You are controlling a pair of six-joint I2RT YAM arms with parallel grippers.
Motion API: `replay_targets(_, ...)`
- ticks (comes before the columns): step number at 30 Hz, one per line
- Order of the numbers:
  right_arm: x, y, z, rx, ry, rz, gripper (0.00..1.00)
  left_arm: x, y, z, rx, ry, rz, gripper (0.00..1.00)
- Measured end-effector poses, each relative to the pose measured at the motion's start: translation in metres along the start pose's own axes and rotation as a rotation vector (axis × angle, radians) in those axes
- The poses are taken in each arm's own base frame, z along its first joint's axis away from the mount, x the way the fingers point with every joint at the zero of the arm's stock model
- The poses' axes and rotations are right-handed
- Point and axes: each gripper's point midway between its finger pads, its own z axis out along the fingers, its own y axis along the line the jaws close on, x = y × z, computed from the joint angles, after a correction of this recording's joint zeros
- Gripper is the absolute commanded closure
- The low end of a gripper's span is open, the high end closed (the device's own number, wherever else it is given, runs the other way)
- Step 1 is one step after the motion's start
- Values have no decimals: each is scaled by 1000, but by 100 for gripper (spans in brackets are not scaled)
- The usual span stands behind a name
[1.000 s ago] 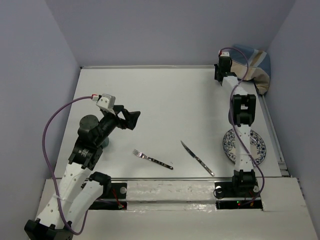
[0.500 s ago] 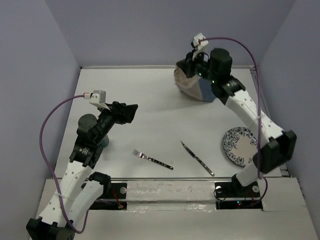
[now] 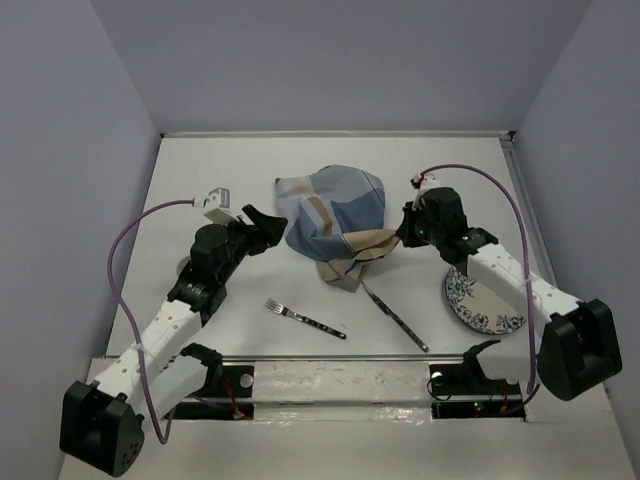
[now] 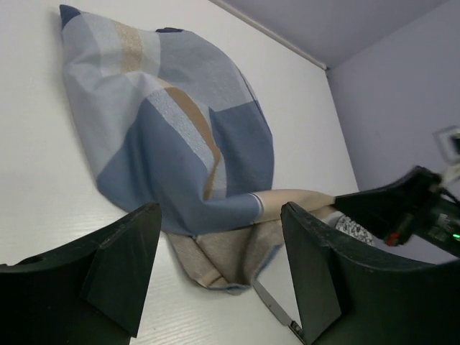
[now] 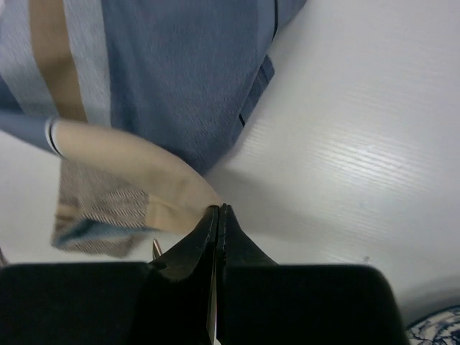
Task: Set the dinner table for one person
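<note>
The right tool point(image 5: 218, 213) is pinched shut on a tan corner of the placemat point(image 3: 335, 215), which lies crumpled mid-way across the tabletop point(image 3: 220, 170), its near fold over the knife point(image 3: 398, 320) tip. Soft, light cloth, it will likely bunch; corners are the best hold. The left tool point(image 4: 219, 237) hovers open beside it. Free room lies far; the fork point(image 3: 305, 318) and plate point(image 3: 485, 300) crowd the near side.

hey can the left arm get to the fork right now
Probably yes. The fork lies bare on the dinner table, close to the open left gripper; the placemat does not cover it.
</note>
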Motion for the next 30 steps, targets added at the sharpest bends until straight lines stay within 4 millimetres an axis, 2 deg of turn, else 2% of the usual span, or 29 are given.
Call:
replay_targets(3,-28,-4,-22,45,-125,25,100,15,7,16,-49,26,6,22)
replay_targets(5,-38,-5,-29,58,-168,37,100,33,21,32,-112,68,12,22)
replay_targets(11,-38,-18,-43,130,-228,85,100,64,67,58,-294,123,38,23)
replay_targets(14,-46,-16,-52,118,-270,97,100,72,82,74,-358,135,57,22)
replay_targets(18,-56,-9,-55,85,-309,105,100,75,89,92,-402,144,87,22)
replay_targets(21,-55,-7,-53,69,-310,108,100,70,92,119,-432,135,117,23)
replay_targets(24,-51,-5,-51,55,-304,107,100,67,93,142,-447,127,140,27)
replay_targets(25,-51,-4,-51,51,-304,107,100,71,97,152,-457,137,150,32)
replay_targets(28,-51,-3,-51,43,-306,108,100,79,105,168,-476,162,172,41)
replay_targets(30,-52,-2,-51,37,-310,108,100,84,111,176,-491,179,180,41)
